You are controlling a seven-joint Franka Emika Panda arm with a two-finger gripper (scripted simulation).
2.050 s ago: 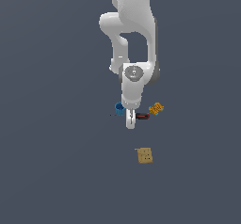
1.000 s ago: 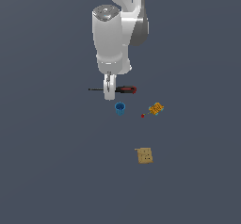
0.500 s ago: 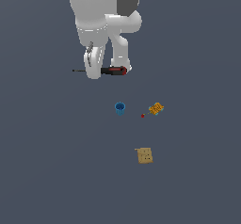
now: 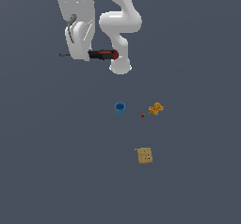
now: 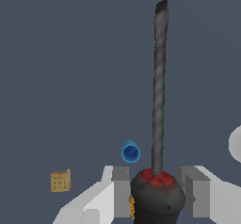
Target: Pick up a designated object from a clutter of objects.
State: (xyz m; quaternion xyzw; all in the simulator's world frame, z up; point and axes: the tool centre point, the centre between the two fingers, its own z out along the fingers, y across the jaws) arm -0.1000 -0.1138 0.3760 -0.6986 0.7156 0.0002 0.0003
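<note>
The screwdriver (image 4: 102, 54), with a red-and-black handle and a thin dark shaft, hangs level high above the floor, my gripper (image 4: 86, 54) shut on it near where handle meets shaft. In the wrist view the handle (image 5: 157, 197) sits between my two grey fingers (image 5: 121, 190) and the shaft (image 5: 159, 91) points up the picture. The other pieces of the clutter lie far below: a blue cup (image 4: 120, 108), an orange patterned piece (image 4: 156, 108) and a tan dotted box (image 4: 145, 155).
A tiny red dot (image 4: 142, 116) lies between the cup and the orange piece. The arm's white links (image 4: 120, 25) rise behind the gripper. In the wrist view the blue cup (image 5: 130, 152) and the tan box (image 5: 60, 180) show below.
The gripper has risen and moved toward the exterior view's left with the screwdriver held in it, away from the clutter. The cup, orange piece and box have stayed in place.
</note>
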